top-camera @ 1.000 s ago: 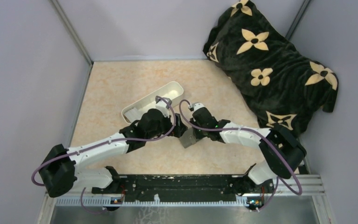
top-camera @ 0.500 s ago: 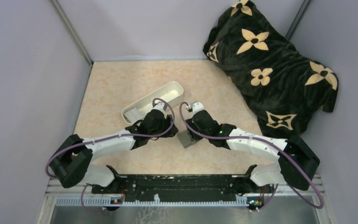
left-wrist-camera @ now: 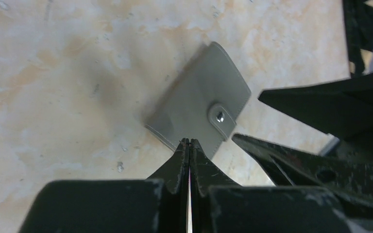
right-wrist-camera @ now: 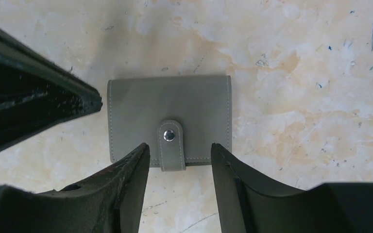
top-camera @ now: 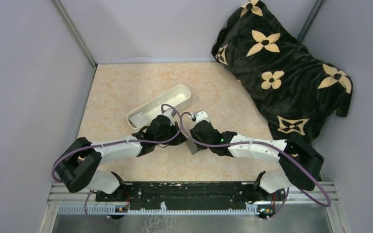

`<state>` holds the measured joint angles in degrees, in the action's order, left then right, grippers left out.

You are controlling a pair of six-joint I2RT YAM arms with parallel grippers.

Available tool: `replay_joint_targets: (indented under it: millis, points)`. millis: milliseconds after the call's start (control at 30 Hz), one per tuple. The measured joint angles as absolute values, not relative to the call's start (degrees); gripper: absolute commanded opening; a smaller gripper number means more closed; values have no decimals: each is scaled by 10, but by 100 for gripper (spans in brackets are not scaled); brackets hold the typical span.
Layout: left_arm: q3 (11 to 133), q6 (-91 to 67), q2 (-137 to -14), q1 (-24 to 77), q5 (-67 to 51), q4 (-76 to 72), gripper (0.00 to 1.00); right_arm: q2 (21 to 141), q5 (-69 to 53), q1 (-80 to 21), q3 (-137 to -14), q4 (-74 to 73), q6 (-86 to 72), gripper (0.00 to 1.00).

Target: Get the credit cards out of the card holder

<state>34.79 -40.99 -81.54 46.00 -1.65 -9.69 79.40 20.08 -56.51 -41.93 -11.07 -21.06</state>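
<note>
Beige table: card holder lies closed; right pincer released, straddling its snap tab; left pincer clenched at its edge

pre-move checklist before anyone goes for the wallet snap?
1. Wallet flat on the table, seen by both wrist cameras: ok.
2. Snap tab undone: not ok; it is fastened and the wallet is closed.
3. Right gripper open, one finger on each side of the tab: ok.
4. Left gripper holding the wallet down: cannot tell; it is shut with its tips at the wallet's edge, and no pinch is visible.
5. Cards reachable: not ok; none show.
</note>
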Motion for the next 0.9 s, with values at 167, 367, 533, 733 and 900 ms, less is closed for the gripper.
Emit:
replay_joint_targets:
  millis: [167, 367, 533, 733, 900]
  points:
    - [293, -428, -807, 426, -91, -188, 0, 794, 209, -565, -425, -111, -215, 50]
    - [260, -446, -822, 410, -158, -271, 0, 795, 209, -565, -425, -111, -217, 50]
    - [249, -469, -862, 410, -211, -346, 0, 812, 209, -565, -434, -111, -216, 50]
    - [244, -474, -898, 410, -222, -381, 0, 825, 209, -565, -441, -107, -216, 50]
    - [231, -473, -911, 410, -205, -382, 0, 838, 209, -565, -441, -106, -217, 50]
